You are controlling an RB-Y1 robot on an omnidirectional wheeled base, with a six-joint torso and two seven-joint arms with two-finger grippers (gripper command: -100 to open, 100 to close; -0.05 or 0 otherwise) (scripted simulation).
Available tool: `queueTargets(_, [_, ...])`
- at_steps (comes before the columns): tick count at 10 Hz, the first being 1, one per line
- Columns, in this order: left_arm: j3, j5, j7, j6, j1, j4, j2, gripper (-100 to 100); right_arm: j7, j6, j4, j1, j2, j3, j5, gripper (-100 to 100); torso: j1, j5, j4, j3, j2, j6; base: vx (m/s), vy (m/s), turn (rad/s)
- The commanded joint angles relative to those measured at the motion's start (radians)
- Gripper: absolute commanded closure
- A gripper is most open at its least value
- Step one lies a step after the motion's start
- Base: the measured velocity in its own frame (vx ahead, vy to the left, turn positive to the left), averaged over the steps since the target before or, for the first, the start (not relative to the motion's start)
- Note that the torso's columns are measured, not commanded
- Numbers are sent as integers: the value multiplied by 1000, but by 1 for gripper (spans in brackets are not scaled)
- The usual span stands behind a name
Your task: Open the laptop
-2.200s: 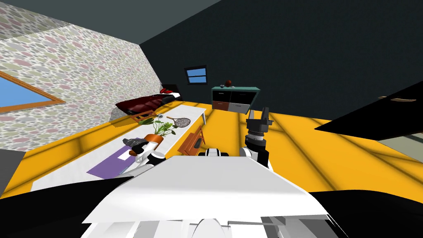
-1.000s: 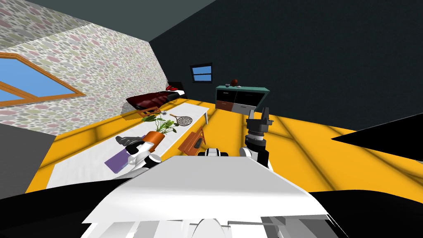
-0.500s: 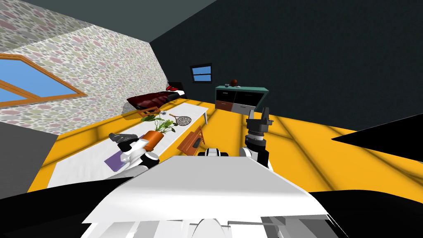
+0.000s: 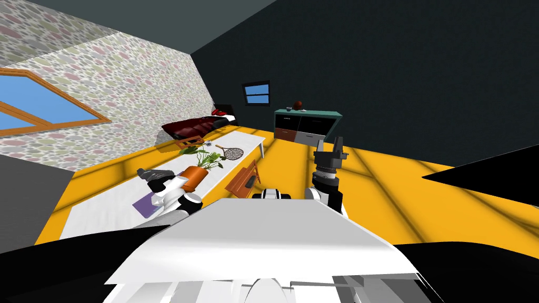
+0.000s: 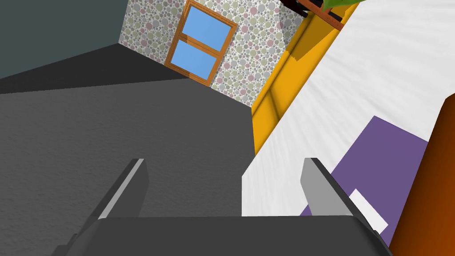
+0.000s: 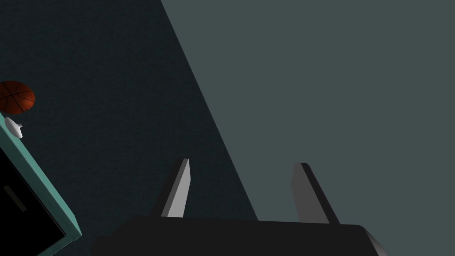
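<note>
Left wrist view: the left gripper [image 5: 222, 189] has its two fingers [image 5: 316, 192] spread wide with nothing between them. The laptop [image 5: 377, 155] is a flat purple slab lying on the white table [image 5: 355, 75], lid down as far as I can see, with a small white label [image 5: 368, 212] on its top. It sits just past one finger, whose blade crosses the slab's near corner. Whether they touch I cannot tell. The other finger stands out beyond the table's edge, in front of a plain dark grey surface [image 5: 111, 129]. On the far side of the laptop from the fingers, an orange-brown pot [image 5: 429, 186] stands close beside it.

In the head view the left gripper [image 4: 148, 173] hangs over the table [image 4: 100, 210], with the laptop [image 4: 145, 206] near its fingers, on the robot's side of them. The pot [image 4: 196, 176] and its green plant [image 4: 206, 157] are beside the wrist. Farther along the table lies a racket [image 4: 232, 153], and a wooden chair [image 4: 243, 180] stands at the table's side.

The right gripper [image 4: 336, 143] is held up well apart from the table, fingers pointing upward. In the right wrist view its fingers [image 6: 178, 191] are parted too, and empty. Off beyond one of them stands a teal cabinet [image 6: 42, 178] with a basketball [image 6: 15, 97] on top.
</note>
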Motion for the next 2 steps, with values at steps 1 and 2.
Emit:
queueTargets(1, [0,0,0,0,0,0,0,0,0,0,0,0,0,0,0,0,0,0,0,0,0,0,0,0,0])
queueTargets(2, [0,0,0,0,0,0,0,0,0,0,0,0,0,0,0,0,-1,0,0,0,0,0,0,0,0])
